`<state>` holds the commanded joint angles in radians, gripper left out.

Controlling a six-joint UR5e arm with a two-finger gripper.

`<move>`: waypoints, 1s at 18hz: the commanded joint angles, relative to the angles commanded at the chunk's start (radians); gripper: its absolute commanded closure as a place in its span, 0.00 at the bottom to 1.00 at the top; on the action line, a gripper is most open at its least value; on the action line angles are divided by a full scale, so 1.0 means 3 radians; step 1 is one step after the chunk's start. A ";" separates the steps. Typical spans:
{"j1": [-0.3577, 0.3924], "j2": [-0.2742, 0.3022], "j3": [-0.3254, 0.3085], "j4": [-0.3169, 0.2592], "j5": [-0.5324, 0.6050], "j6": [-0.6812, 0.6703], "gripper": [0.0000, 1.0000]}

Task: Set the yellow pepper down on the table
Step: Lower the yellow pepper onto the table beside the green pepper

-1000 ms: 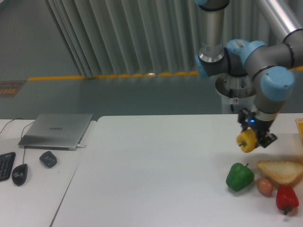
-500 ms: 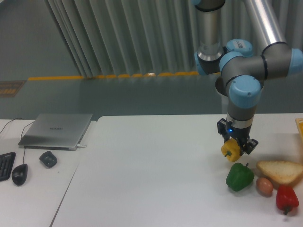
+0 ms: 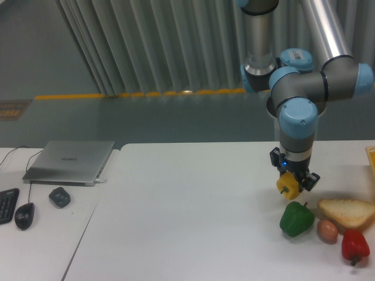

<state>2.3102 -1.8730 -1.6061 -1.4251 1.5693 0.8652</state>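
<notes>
The table (image 3: 193,205) was a broad white top with a rounded corner at about ten o'clock. Toward four o'clock lay a green pepper (image 3: 296,218), a slice of bread (image 3: 347,212) to its three o'clock, a small brownish item (image 3: 328,231) between them, and a red pepper (image 3: 355,246) nearest the corner.

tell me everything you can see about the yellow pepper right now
The yellow pepper is small, glossy and bright yellow, with a rounded, lobed body. It is clamped in the gripper, whose dark fingers cover its upper and right side. Whether it touches the white table cannot be told. It sits just above and slightly left of the green pepper, close to it, apparently without touching.
</notes>
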 joint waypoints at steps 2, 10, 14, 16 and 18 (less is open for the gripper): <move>0.0000 0.0005 0.0015 0.0000 0.0010 0.0000 0.44; 0.0000 0.0000 0.0015 0.0072 0.0020 -0.0020 0.10; 0.0000 -0.0010 0.0020 0.0072 0.0026 -0.0020 0.05; 0.0000 -0.0010 0.0020 0.0072 0.0026 -0.0020 0.05; 0.0000 -0.0010 0.0031 0.0072 0.0026 -0.0015 0.00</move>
<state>2.3102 -1.8761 -1.5969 -1.4036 1.5769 0.8605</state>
